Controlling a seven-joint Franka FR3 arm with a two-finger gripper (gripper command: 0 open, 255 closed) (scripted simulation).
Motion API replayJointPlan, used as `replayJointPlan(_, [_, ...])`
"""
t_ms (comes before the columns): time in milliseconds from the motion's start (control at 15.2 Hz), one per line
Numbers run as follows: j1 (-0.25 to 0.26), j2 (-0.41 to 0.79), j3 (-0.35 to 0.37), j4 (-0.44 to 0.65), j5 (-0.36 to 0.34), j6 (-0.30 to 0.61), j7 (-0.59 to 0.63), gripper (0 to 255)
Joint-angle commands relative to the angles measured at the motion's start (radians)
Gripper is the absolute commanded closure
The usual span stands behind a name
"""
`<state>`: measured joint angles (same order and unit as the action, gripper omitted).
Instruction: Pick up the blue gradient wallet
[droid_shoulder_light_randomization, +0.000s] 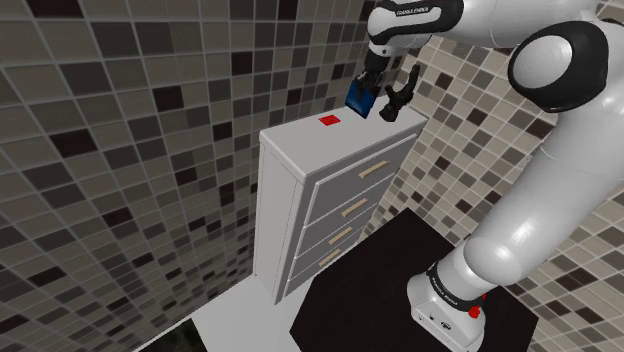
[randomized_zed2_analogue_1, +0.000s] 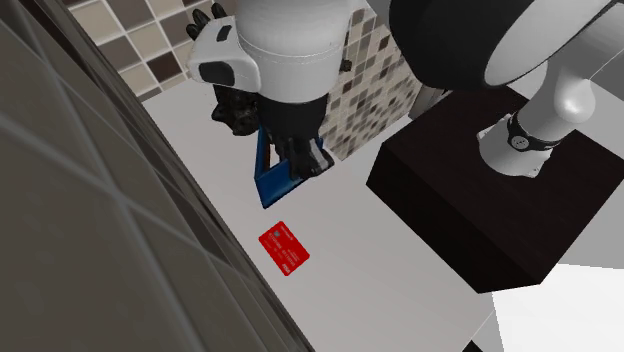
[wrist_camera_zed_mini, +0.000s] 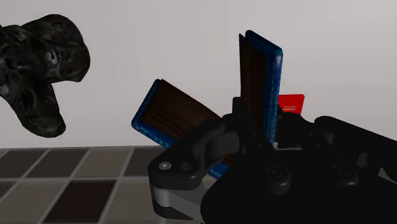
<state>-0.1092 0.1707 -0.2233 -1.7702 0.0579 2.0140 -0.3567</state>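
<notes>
Black gripper (wrist_camera_zed_mini: 254, 141) pinching the upright flap of an open blue wallet (droid_shoulder_light_randomization: 359, 97), brown lining showing, wallet over the rear of a white drawer chest's top (droid_shoulder_light_randomization: 300, 140), red card (droid_shoulder_light_randomization: 328, 121) flat nearby, black lumpy object (wrist_camera_zed_mini: 38, 70) beside.

One white chest of drawers (droid_shoulder_light_randomization: 285, 190) is seen. Four drawers (droid_shoulder_light_randomization: 335, 222) are counted in its front, each with one handle (droid_shoulder_light_randomization: 378, 170). At its top, three small things are counted: one red card (droid_shoulder_light_randomization: 328, 121), one blue wallet (droid_shoulder_light_randomization: 360, 97) and one black lumpy thing (droid_shoulder_light_randomization: 397, 98).
</notes>
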Motion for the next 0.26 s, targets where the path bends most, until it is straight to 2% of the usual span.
replayJointPlan(0, [0.0,-0.004,0.0,0.021,-0.002,-0.025,0.002,255])
replayJointPlan(198, [0.0,-0.007,0.0,0.034,-0.002,-0.04,0.003,255])
